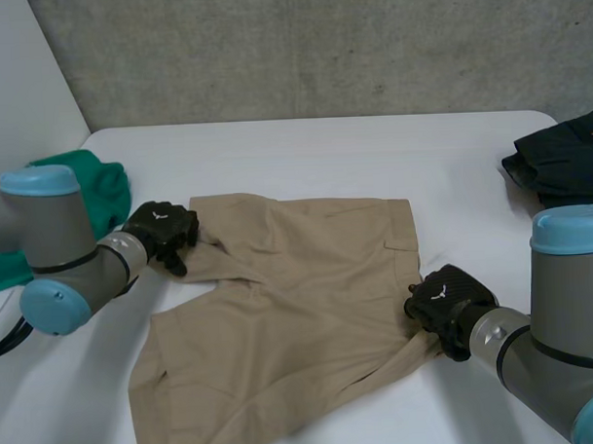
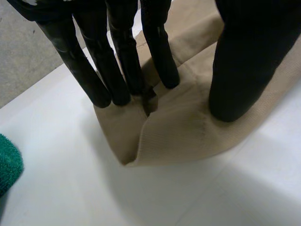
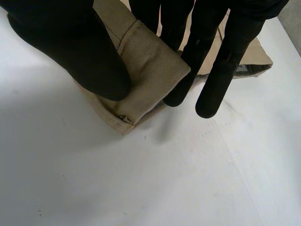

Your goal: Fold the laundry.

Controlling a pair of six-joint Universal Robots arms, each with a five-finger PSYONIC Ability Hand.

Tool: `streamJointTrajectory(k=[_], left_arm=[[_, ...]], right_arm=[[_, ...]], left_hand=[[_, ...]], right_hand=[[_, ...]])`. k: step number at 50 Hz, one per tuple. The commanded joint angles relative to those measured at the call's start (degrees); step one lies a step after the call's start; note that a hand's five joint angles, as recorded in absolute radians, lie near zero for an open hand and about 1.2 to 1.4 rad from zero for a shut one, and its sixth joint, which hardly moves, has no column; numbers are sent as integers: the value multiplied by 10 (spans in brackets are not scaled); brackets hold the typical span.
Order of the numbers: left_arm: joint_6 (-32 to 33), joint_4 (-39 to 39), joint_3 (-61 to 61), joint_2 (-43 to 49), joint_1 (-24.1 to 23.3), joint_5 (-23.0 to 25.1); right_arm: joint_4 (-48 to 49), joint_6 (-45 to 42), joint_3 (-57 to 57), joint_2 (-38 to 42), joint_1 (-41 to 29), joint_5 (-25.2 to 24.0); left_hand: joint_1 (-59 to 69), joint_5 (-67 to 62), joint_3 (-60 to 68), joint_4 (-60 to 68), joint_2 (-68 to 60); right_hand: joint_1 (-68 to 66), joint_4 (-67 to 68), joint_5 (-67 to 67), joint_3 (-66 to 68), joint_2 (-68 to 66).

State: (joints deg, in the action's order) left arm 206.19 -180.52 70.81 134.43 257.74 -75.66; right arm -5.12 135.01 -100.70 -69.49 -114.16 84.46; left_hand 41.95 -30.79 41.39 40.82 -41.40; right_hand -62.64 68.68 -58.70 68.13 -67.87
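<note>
**One pair of tan shorts held at two corners by two black hands**

One pair of tan shorts [image 1: 289,300] is spread on a white table [image 1: 323,153], lying mostly flat in the middle with a few creases. Two robot hands are placed on it, one at each side.

The left hand [image 1: 162,232] is set on the far left corner of the shorts. In the left wrist view, that corner is seen puckered up and pinched between the straight fingers [image 2: 117,61] and the thumb.

The right hand [image 1: 447,300] is set on the near right corner. In the right wrist view, a folded-over corner is gripped with the thumb [image 3: 70,47] on top and the fingers behind it.

Two other cloths are seen on the table, both apart from the shorts: one green cloth [image 1: 96,190] at the left edge and one dark cloth [image 1: 562,159] at the far right.
</note>
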Motion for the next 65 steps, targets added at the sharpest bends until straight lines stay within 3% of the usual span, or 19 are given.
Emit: streamJointTrajectory(k=[1, 10, 16, 22, 31, 35, 38, 39, 42, 49, 58, 65], left_arm=[[4, -2, -1, 1, 3, -6], [25, 16, 49, -65, 9, -78], [58, -5, 98, -103, 12, -94], [91, -25, 119, -102, 7, -112], [124, -30, 125, -97, -9, -188], [127, -29, 138, -110, -17, -207], [123, -31, 148, -124, -16, -208], [120, -31, 156, -140, -16, -203], [107, -29, 177, -180, -16, -183], [54, -13, 246, -283, -18, -135], [-76, 112, 369, -431, -59, -94], [-138, 183, 399, -443, -85, -87]], right_arm=[[0, -2, 1, 2, 3, 0], [0, -2, 1, 0, 2, 0], [-2, 1, 2, -2, -5, 0], [-2, 1, 1, -4, -12, 0], [-2, 2, -1, -6, -13, 0], [-5, 2, -1, -6, -12, 1], [-5, 3, -1, -7, -12, 0], [-3, 3, -1, -7, -12, 0], [-1, 4, 2, -7, -13, 0], [9, 24, 17, -6, -15, -2], [23, 139, 84, 18, -23, -5], [17, 183, 150, 59, -28, 10]], left_hand=[[380, -392, 386, 392, -386], [381, -392, 386, 392, -386], [381, -392, 386, 392, -386], [381, -392, 386, 392, -386], [381, -392, 386, 392, -386], [272, -283, 277, 283, -277], [189, -201, 195, 201, -195], [37, -49, 43, 49, -43], [-185, 174, -180, -174, 180], [-218, 207, -213, -207, 213], [-111, 99, -105, -99, 105], [-107, 96, -102, -96, 102]], right_hand=[[-174, 113, -113, 119, -121], [-174, 113, -113, 119, -121], [-174, 113, -113, 119, -121], [-174, 113, -113, 119, -121], [-174, 113, -113, 119, -121], [-174, 113, -113, 119, -121], [-174, 113, -113, 119, -121], [-174, 113, -113, 119, -121], [-174, 113, -113, 119, -121], [-174, 113, -113, 119, -121], [-174, 113, -113, 119, -121], [-174, 113, -113, 119, -121]])
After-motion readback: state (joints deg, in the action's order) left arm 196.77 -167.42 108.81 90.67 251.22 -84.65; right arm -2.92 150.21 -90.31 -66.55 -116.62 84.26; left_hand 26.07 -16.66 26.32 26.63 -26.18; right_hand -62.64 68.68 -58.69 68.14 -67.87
